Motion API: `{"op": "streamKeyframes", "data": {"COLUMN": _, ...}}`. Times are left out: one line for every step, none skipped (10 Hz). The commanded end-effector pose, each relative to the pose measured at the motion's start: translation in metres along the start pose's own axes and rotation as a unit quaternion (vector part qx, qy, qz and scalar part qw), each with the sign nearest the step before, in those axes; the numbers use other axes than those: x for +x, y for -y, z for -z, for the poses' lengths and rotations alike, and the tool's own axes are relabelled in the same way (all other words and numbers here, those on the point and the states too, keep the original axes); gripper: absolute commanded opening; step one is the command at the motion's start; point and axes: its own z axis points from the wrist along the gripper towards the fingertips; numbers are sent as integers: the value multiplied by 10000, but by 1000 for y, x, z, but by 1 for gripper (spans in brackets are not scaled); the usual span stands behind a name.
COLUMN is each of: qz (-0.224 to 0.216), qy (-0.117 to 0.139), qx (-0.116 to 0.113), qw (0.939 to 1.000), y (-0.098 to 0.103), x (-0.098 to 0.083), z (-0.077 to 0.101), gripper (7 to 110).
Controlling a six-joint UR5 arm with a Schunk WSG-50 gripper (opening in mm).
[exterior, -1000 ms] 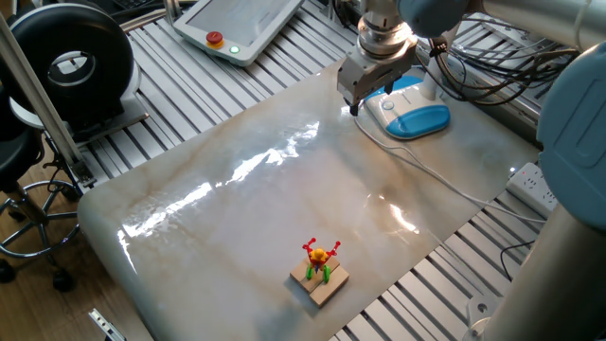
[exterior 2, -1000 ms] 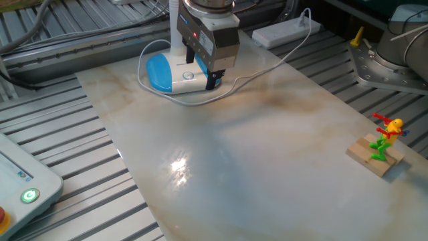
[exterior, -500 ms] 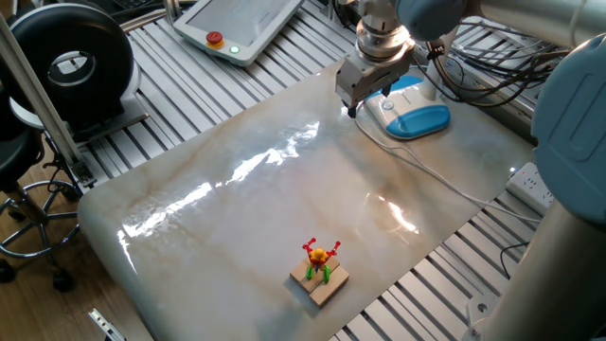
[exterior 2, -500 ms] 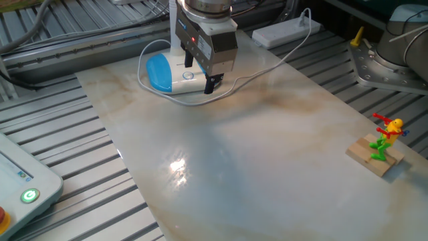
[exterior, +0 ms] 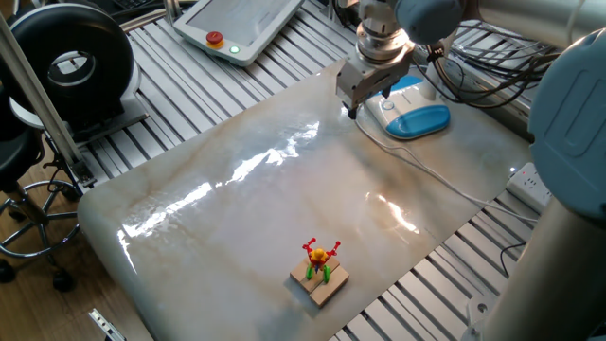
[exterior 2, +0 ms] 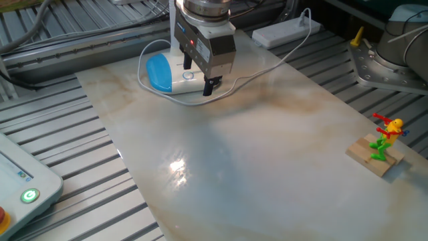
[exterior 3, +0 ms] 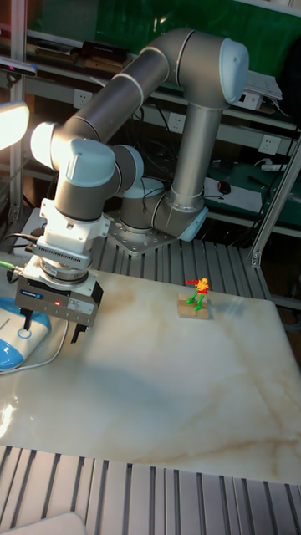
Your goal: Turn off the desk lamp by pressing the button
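**Gripper above lamp base, touching nothing**

Two-finger grey gripper (exterior 3: pixel 52 328) hanging open, fingertips apart, over the edge of the glossy white and sky-blue oval desk lamp (exterior: pixel 413 115) at the marble tabletop's (exterior 2: pixel 267 174) far corner. Small white button (exterior 2: pixel 188 75) uncovered on the white half. Lamp head (exterior 3: pixel 12 122) glowing.

A small red, yellow and green toy figure (exterior: pixel 320 254) stands on a wooden block (exterior: pixel 319 280) on the marble tabletop (exterior: pixel 237 208). A white pendant (exterior: pixel 237 24) (red button, green light) lies on the slatted surface beyond, and a black round device (exterior: pixel 66 62) sits at the far corner.

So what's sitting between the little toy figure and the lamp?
Only marble tabletop and the lamp's white cable between the toy figure and the desk lamp, clearest in one fixed view.
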Motion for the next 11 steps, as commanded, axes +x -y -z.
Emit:
{"op": "streamKeyframes", "data": {"qz": -39, "qy": 23, "qx": -53, "qw": 10000, "y": 0, "x": 0, "z": -5, "gripper": 88}}
{"op": "streamKeyframes", "data": {"qz": -39, "qy": 23, "qx": -53, "qw": 10000, "y": 0, "x": 0, "z": -6, "gripper": 88}}
{"op": "streamKeyframes", "data": {"qz": -16, "qy": 30, "qx": -54, "qw": 10000, "y": 1, "x": 0, "z": -7, "gripper": 88}}
{"op": "streamKeyframes", "data": {"qz": 0, "qy": 38, "qx": -54, "qw": 10000, "y": 2, "x": 0, "z": -8, "gripper": 88}}
{"op": "streamKeyframes", "data": {"qz": 24, "qy": 46, "qx": -40, "qw": 10000, "y": 4, "x": 0, "z": -9, "gripper": 88}}
{"op": "streamKeyframes", "data": {"qz": 24, "qy": 46, "qx": -40, "qw": 10000, "y": 4, "x": 0, "z": -10, "gripper": 88}}
{"op": "streamKeyframes", "data": {"qz": 24, "qy": 46, "qx": -40, "qw": 10000, "y": 5, "x": 0, "z": -11, "gripper": 88}}
{"op": "streamKeyframes", "data": {"qz": 31, "qy": 46, "qx": -47, "qw": 10000, "y": 5, "x": 0, "z": -11, "gripper": 88}}
{"op": "streamKeyframes", "data": {"qz": 30, "qy": 52, "qx": -63, "qw": 10000, "y": 3, "x": 0, "z": -12, "gripper": 88}}
{"op": "streamKeyframes", "data": {"qz": 6, "qy": 36, "qx": -77, "qw": 10000, "y": 1, "x": 1, "z": -12, "gripper": 88}}
{"op": "streamKeyframes", "data": {"qz": 7, "qy": 45, "qx": -63, "qw": 10000, "y": -1, "x": 1, "z": -14, "gripper": 88}}
